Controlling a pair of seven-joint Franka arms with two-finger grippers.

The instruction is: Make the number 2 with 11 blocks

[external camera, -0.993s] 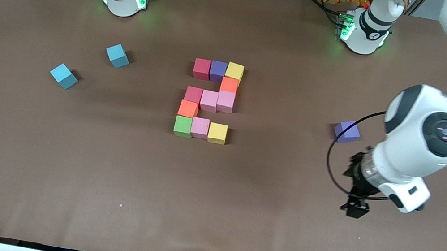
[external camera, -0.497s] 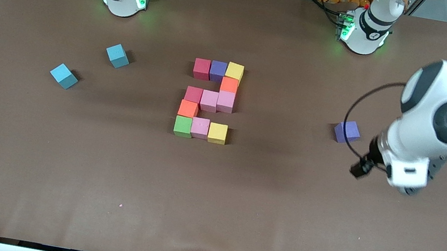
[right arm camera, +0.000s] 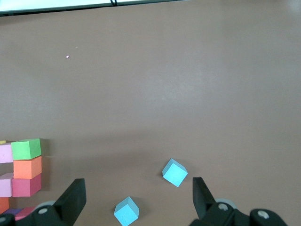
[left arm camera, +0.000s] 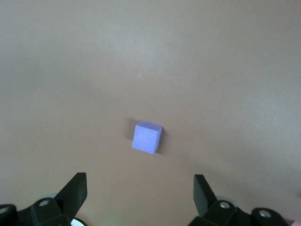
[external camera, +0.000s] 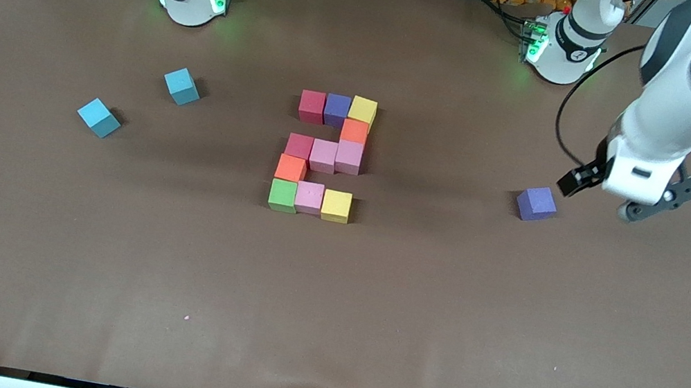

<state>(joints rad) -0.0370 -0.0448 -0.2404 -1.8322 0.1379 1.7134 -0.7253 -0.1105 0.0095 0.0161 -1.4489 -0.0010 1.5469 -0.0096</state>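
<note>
1. We see the left pincer (left arm camera: 140, 195) with its fingers spread apart and empty, hanging over the counter (external camera: 439, 308) toward the left arm's end, above a loose purple cube (external camera: 536, 203) that sits alone on the bare surface.
2. The right pincer (right arm camera: 138, 197) is likewise spread wide and holds nothing; its arm waits, looking down on the two light-blue cubes (right arm camera: 174, 172) toward the right arm's end.
3. Outward from there, the eleven blocks (external camera: 324, 155) lie mid-counter, packed edge to edge: red, purple and yellow in the farthest row, an orange one under the yellow, a red and two pinks across the middle, an orange below the red, then green, pink and yellow nearest the front camera.
4. We judge the digit complete; all eleven are placed and the loose purple cube and the blue ones are spares.
5. The risks, as we read them: a descent by the left pincer would grab the spare cube and add a twelfth piece; any sweep across the middle would nudge the light foam out of line, since nothing fixes the blocks down.
</note>
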